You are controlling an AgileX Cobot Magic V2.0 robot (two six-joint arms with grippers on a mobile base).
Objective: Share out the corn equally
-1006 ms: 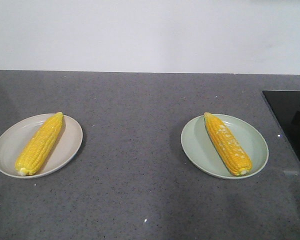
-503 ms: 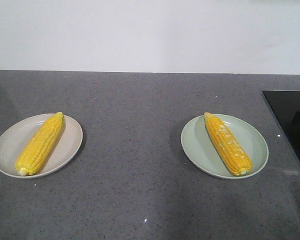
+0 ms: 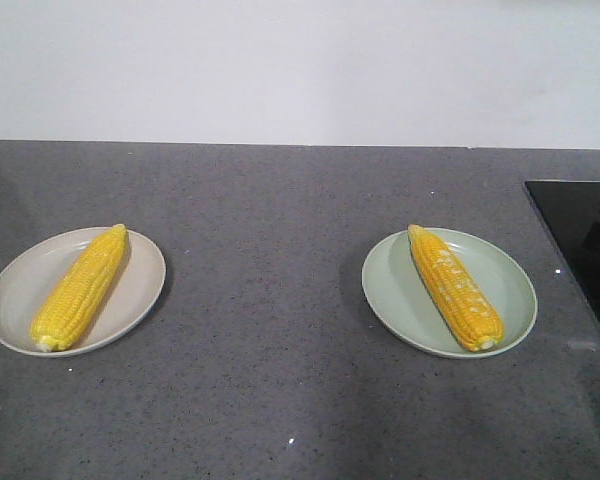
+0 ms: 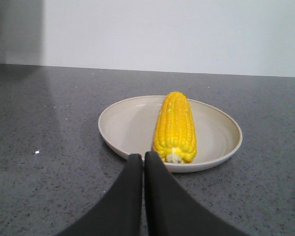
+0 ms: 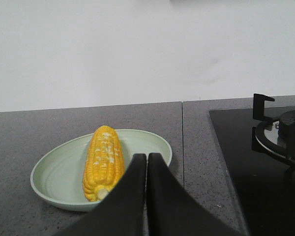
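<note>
Front view, layout: beige plate (image 3: 20, 285) at left and pale green plate (image 3: 505, 275) at right, well apart on a speckled grey stone counter (image 3: 270, 300); black glass hob (image 3: 580, 225) at far right.
Front view, corn: one cob per plate, left cob (image 3: 78, 288) and right cob (image 3: 456, 287), each laid diagonally with tip toward the wall and butt toward the camera; count looks even, so the task reads as done.
Front view, arms: neither in sight.

Left wrist view, fingers: left gripper (image 4: 143, 162) pressed closed, black tips touching, holding nothing.
Left wrist view, relation: cob just ahead and slightly right of the tips, butt end nearest, long axis running straight away; a grasp would need no turned wrist to span its width.
Left wrist view, surfaces: glossy ribbed kernels, tapered; shallow smooth matte plate.

Right wrist view, fingers: right gripper (image 5: 146, 162) likewise closed and empty.
Right wrist view, relation: cob ahead and left of the tips, butt nearest, axis pointing away.
Right wrist view, surfaces: glazed green plate with a low rim; metal burner grate (image 5: 280, 130) on the hob at right.
</note>
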